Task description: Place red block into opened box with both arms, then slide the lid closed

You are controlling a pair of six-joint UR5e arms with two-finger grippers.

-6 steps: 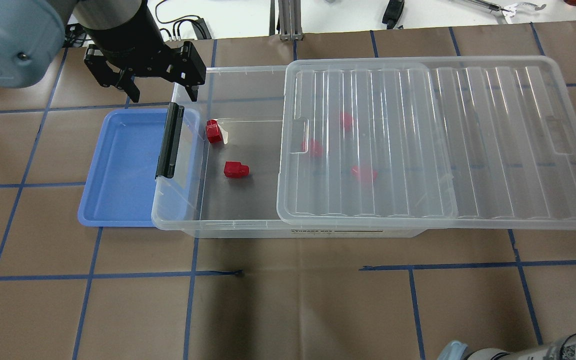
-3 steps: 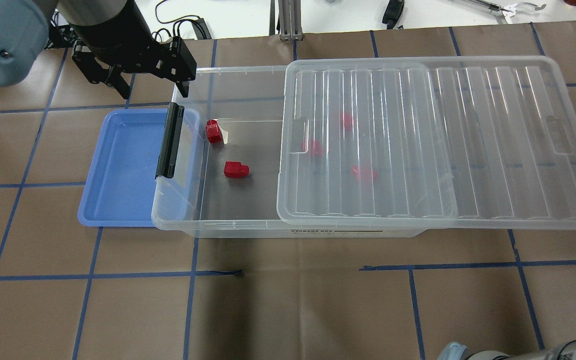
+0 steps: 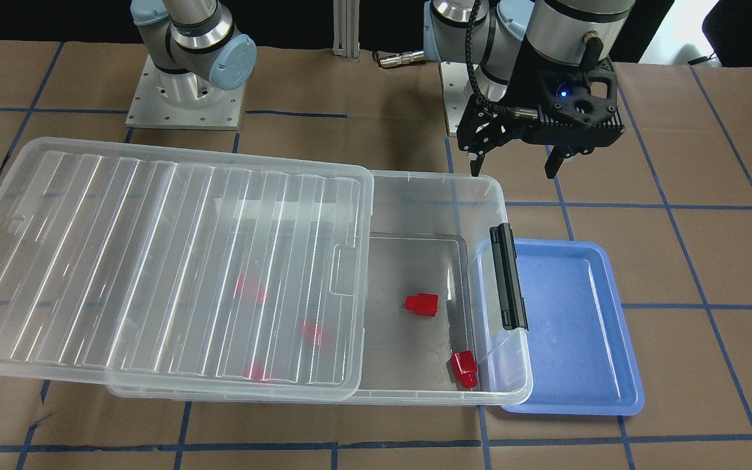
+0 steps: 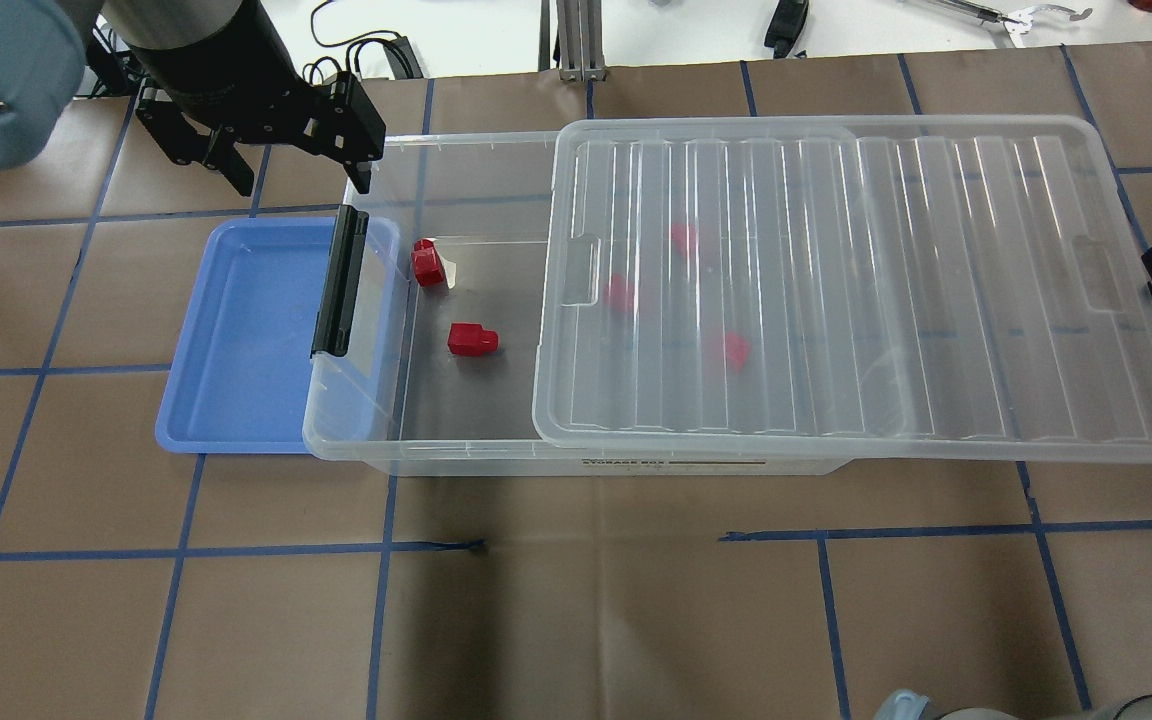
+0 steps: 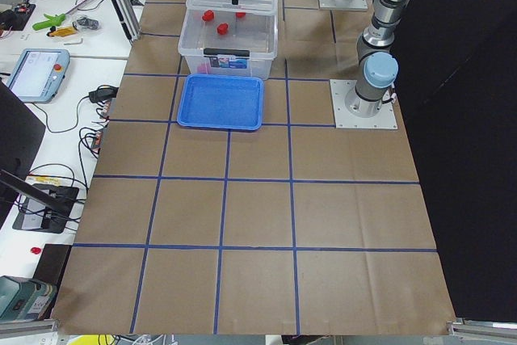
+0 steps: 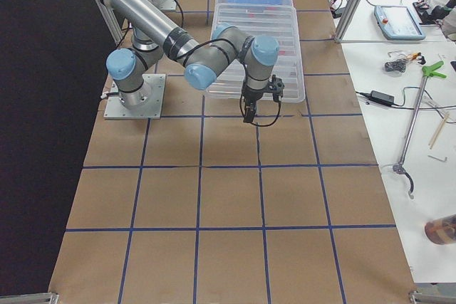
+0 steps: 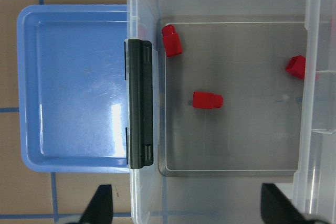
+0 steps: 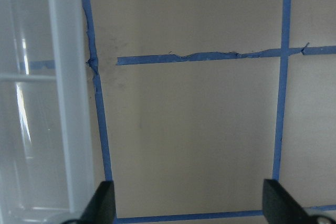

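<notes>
A red block lies on the box floor near the latch end, uncovered by the half-drawn lid; the left gripper gapes empty above a latch-end corner of the box, the right gripper gapes beside the lid's outer edge.

The box is clear, smooth, glossy plastic. On its left end sits a matt black plastic latch bar. The lid is the same clear plastic, ribbed, with white glare along its ridges. A red block is hard, glossy plastic. The blue tray is smooth plastic with a soft sheen. The table cover is matt brown paper, crossed by blue tape that is ragged in places. The left arm is brushed silver metal, and the left gripper is matt black. A light-blue joint cap looks like smooth plastic.
</notes>
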